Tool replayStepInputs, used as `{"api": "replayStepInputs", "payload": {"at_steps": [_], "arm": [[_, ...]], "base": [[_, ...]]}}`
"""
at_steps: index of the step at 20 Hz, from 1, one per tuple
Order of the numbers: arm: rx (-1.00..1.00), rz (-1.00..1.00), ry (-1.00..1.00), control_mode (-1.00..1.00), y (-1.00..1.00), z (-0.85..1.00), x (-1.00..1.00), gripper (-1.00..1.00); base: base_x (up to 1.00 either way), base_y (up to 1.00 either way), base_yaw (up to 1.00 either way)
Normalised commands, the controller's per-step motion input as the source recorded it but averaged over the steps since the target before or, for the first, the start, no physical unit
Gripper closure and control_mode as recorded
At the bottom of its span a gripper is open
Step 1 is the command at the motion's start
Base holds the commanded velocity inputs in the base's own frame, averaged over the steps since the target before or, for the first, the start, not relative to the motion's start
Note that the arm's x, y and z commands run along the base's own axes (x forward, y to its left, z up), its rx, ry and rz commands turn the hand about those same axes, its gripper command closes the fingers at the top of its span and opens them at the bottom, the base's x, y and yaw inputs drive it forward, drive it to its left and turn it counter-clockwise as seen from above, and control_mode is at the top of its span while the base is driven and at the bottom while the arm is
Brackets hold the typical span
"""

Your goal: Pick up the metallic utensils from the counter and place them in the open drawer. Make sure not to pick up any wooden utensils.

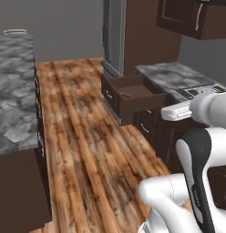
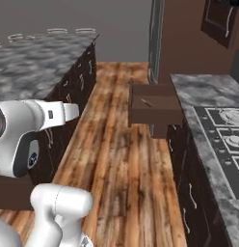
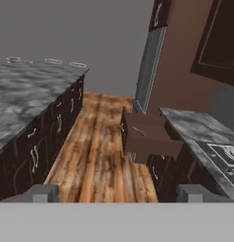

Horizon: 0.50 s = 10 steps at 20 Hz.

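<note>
One drawer (image 2: 155,108) standing open far right beside surface (image 2: 201,103), slim item lying inside; gripper (image 3: 118,194) spread, holding nothing; next move calling for locating metallic utensils

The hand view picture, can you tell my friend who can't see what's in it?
An open dark brown drawer juts into a kitchen aisle with a wood plank floor, with something small and thin lying inside it. A grey marbled counter runs along the left and another with a stovetop along the right. The tool's two finger tips sit wide apart at the bottom, holding nothing.
</note>
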Motion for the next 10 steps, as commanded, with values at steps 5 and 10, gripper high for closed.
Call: {"api": "replayStepInputs", "payload": {"at_steps": [5, 10], "arm": [[0.0, 0.0, 0.0, 1.0, 0.0, 0.0, 0.0, -1.0], [0.0, 0.0, 0.0, 1.0, 0.0, 0.0, 0.0, -1.0]], "base": [[-0.52, 1.0, 0.03], [-0.22, 1.0, 0.04]]}}
